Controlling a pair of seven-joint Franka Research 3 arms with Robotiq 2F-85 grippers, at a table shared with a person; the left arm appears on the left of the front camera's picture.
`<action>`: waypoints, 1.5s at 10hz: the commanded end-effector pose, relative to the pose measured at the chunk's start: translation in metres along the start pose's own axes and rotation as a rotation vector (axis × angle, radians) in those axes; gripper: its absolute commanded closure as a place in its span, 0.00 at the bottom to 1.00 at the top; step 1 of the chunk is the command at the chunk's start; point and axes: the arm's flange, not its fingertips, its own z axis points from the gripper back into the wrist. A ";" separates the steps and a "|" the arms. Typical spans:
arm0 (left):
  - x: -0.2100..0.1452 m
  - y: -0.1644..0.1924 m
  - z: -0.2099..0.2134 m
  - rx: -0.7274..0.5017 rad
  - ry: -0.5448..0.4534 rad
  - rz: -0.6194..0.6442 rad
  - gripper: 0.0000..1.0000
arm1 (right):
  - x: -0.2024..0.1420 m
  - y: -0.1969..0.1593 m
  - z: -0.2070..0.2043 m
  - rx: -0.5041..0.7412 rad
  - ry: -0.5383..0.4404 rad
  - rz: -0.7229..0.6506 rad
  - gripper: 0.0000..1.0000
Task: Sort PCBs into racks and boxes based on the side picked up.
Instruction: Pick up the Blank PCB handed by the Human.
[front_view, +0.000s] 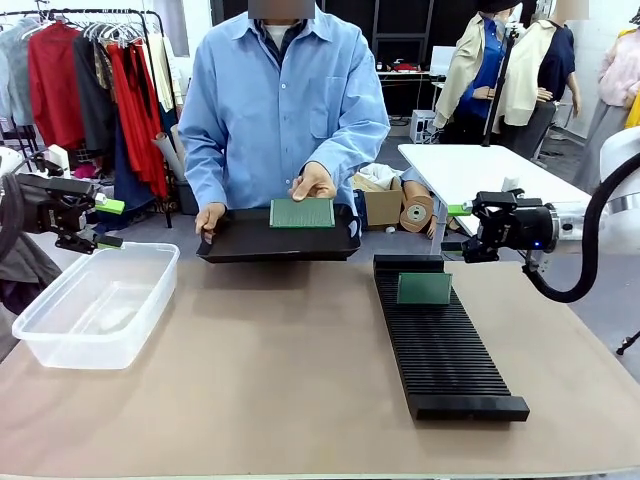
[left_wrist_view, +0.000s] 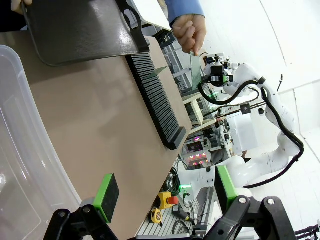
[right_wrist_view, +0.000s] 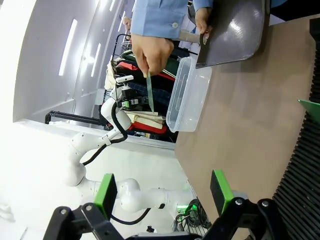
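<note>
My left tool (front_view: 110, 223) hangs spread above the box (front_view: 90, 345). The PCB (front_view: 302, 212) is at the far edge of the surface (front_view: 280, 360), upright in the person's hand (front_view: 313, 183) above the tray (front_view: 240, 245), with its long axis side to side. A second PCB (front_view: 424, 288) stands in the rack (front_view: 450, 350). My right tool (front_view: 455, 228), also spread, looks nearer.

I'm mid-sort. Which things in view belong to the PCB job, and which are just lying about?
Job:
- PCB the person holds up
- PCB standing in the rack
- black slotted rack
- clear plastic tub
- black tray

Lying about:
- cardboard box
- brown rolls
- white side table
- hanging clothes
</note>
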 end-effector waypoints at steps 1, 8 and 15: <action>0.001 -0.002 0.000 0.002 -0.006 0.011 0.00 | 0.005 -0.004 -0.018 -0.010 -0.021 0.036 0.00; 0.001 -0.002 0.000 0.002 -0.006 0.011 0.00 | 0.023 -0.017 -0.095 -0.009 0.049 0.119 0.00; 0.001 -0.002 0.000 0.002 -0.006 0.011 0.00 | 0.034 -0.017 -0.146 0.072 0.049 0.157 0.00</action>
